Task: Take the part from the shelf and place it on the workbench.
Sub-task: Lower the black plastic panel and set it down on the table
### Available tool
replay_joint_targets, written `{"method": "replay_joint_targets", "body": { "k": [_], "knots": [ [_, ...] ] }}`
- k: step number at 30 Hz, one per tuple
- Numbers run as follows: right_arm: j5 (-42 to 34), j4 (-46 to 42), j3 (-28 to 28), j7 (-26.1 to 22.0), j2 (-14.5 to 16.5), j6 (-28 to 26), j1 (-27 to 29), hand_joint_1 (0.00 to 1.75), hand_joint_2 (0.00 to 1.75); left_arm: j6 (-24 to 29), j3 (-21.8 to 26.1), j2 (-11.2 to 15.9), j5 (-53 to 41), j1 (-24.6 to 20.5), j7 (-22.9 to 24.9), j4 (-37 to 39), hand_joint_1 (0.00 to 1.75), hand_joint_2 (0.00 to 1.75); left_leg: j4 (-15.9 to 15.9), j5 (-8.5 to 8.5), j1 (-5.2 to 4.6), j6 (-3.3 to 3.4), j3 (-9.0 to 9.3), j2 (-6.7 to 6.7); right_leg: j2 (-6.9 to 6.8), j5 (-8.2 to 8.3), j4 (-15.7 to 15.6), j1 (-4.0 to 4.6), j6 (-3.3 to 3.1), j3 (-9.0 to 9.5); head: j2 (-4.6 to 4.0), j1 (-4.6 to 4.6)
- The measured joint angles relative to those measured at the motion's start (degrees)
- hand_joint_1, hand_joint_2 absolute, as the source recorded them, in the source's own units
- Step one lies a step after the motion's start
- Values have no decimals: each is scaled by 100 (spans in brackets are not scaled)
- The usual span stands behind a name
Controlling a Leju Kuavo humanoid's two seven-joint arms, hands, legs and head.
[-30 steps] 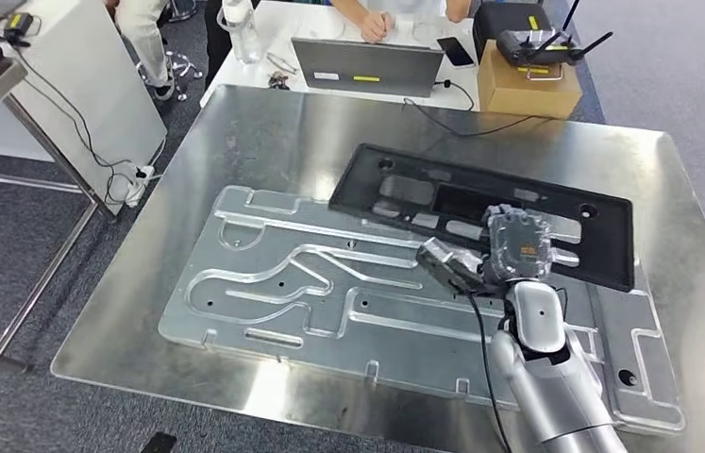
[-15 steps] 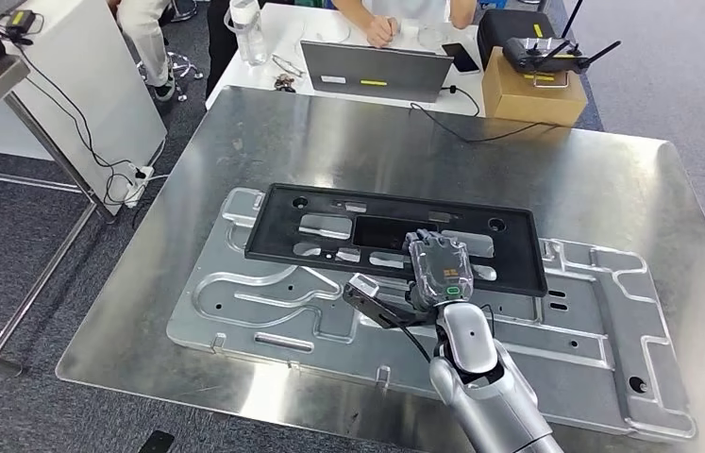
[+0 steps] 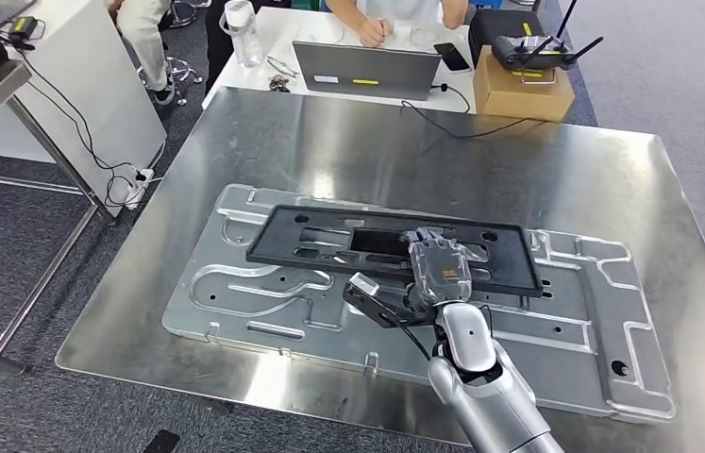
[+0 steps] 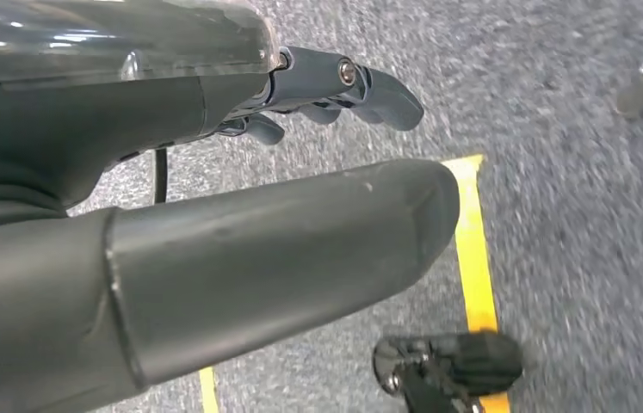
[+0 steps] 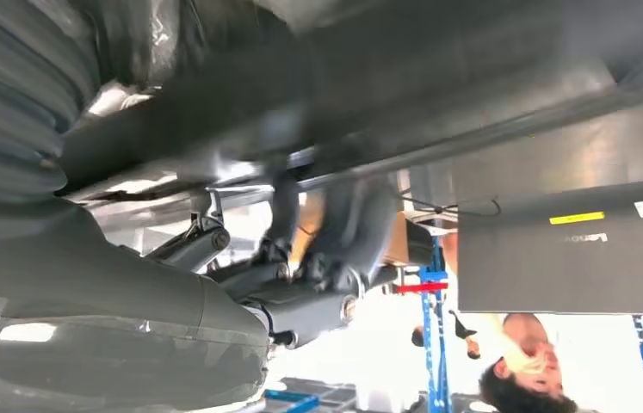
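I am looking down at a large steel workbench [image 3: 556, 160]. On it is lying a wide, flat aluminium fixture plate [image 3: 263, 297] with routed channels and cut-outs. My right hand [image 3: 438, 267] is reaching in from below on its silver arm, and it is letting go of the part [image 3: 329, 241], a long black rectangular frame with several openings. My fingers are opening over the part's near edge, with my thumb [image 3: 367, 294] sticking out toward my left just beside that edge. The part is sitting roughly level across the far half of the fixture plate; I cannot tell whether it is touching the plate or hovering just above it. In the right wrist view, my fingers [image 5: 335, 284] are uncurling from the dark part.

My left hand [image 4: 214, 249] is hanging over grey carpet with a yellow floor line [image 4: 477, 249]. It is holding nothing, and its fingers [image 4: 361, 82] are lying loosely apart from the thumb.

Beyond the workbench, a white table is carrying a grey laptop [image 3: 365, 69], a cardboard box [image 3: 518, 90] and a clear bottle [image 3: 240, 28]. A person's hand [image 3: 372, 31] is resting behind the laptop.
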Motion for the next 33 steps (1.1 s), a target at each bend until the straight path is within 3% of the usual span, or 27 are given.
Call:
{"method": "replay_joint_targets", "body": {
  "k": [3, 4, 5, 6, 8, 10, 13, 15, 18, 19, 20, 21, 23, 25, 26, 29, 31, 33],
  "knots": [
    [-12, 24, 2, -15, 19, -2, -8, 0, 175, -13, -34, 1, -13, 4, -17, 1, 0, 0, 979, -527, 13, -58, -402, 0, -15, 50, -27, -19, -40, -21, 0, -5],
    [-15, 36, 3, -16, 21, -2, -4, 0, 175, -13, -44, 4, -13, 9, -16, 1, 0, 0, 1261, -611, 16, -78, -515, 1, -15, 46, -5, -18, -38, -35, 0, -6],
    [-15, 49, 4, -16, 21, -2, 1, 0, 175, -13, -52, 6, -13, 12, -16, 1, 0, 0, 1353, -582, 19, -95, -541, 3, -15, 37, 21, -19, -32, -48, 0, -6],
    [-16, 60, 5, -16, 21, -2, 3, 0, 175, -14, -59, 6, -12, 13, -17, 1, 0, 0, 1224, -450, 24, -107, -464, 6, -13, 21, 50, -24, -21, -58, 0, -7],
    [-23, 69, 7, -18, 21, -2, -4, 0, 175, -36, -68, 6, 7, 8, -26, 1, 0, 0, 499, -123, 33, -116, -66, 16, -7, -31, 124, -33, 19, -75, 0, -6],
    [-37, 70, 8, -22, 21, -6, -21, 0, 175, -72, -72, 6, 59, 2, -45, 1, 0, 0, -10, -10, 12, -78, 219, 11, 4, -80, 198, -22, 71, -102, 0, -4],
    [-68, 69, 9, -29, 21, -13, -34, 0, 175, -97, -72, 2, 124, 1, -58, 2, 0, 0, -101, -50, 3, 34, 241, 0, 15, -102, 241, -1, 145, -129, 0, -1],
    [-103, 68, 9, -31, 20, -14, -51, 0, 175, -100, -72, -3, 141, -4, -44, 3, 0, 0, -138, -33, 25, 111, 243, 5, 18, -227, 406, -12, 207, -201, 0, 1],
    [-134, 70, 9, -31, 17, -17, -63, 0, 175, -96, -72, -5, 170, -6, -16, 3, 0, 0, -157, -20, 33, 175, 233, 15, 17, -717, 1373, -47, 286, -667, 0, 3],
    [-139, 72, 9, -31, 16, -17, -55, 0, 175, -93, -72, -4, 175, -3, -12, 2, 0, 0, -157, -20, 31, 177, 230, 16, 17, -814, 1692, -55, 300, -835, 0, 3],
    [-146, 73, 9, -31, 15, -17, -47, 0, 175, -92, -72, -4, 181, -1, -10, 2, 0, 0, -156, -19, 28, 176, 229, 16, 17, -803, 1843, -58, 303, -928, 0, 2],
    [-152, 74, 9, -32, 15, -19, -43, 0, 175, -94, -72, -3, 187, 1, -8, 2, 0, 0, -153, -16, 25, 175, 234, 13, 17, -676, 1769, -58, 293, -913, 0, 2],
    [-168, 76, 9, -40, 15, -23, -51, 0, 175, -111, -72, -4, 200, 0, -16, 3, 0, 0, -150, -9, 19, 172, 250, 5, 19, -251, 1097, -45, 236, -629, 0, 2],
    [-179, 77, 9, -54, 16, -30, -61, 0, 175, -134, -72, -12, 207, -3, -33, 4, 0, 0, -147, 7, 5, 142, 241, -2, 24, 22, 458, -5, 165, -353, 0, 2],
    [-186, 79, 9, -58, 17, -34, -63, 0, 175, -145, -72, -16, 208, -3, -41, 5, 0, 0, -148, 20, 3, 117, 227, -3, 28, 77, 283, 16, 139, -291, 0, 2],
    [-204, 93, 9, -63, 22, -64, -53, 0, 175, -169, -72, -20, 210, 2, -47, 5, 0, 0, -161, 39, 6, 15, 188, 1, 24, 138, 200, 9, 91, -311, 0, 1],
    [-214, 103, 9, -68, 42, -112, -51, 0, 175, -181, -72, -23, 213, 0, -50, 7, 0, 0, 92, -215, 3, -29, 86, 4, 0, 231, 112, -30, 17, -335, 0, -1],
    [-222, 117, 9, -76, 63, -149, -39, 0, 175, -188, -72, -21, 216, 0, -51, 8, 0, 0, 747, -675, 11, -48, -136, 6, -13, 302, 98, -32, -23, -408, 0, -2]
  ]
}}
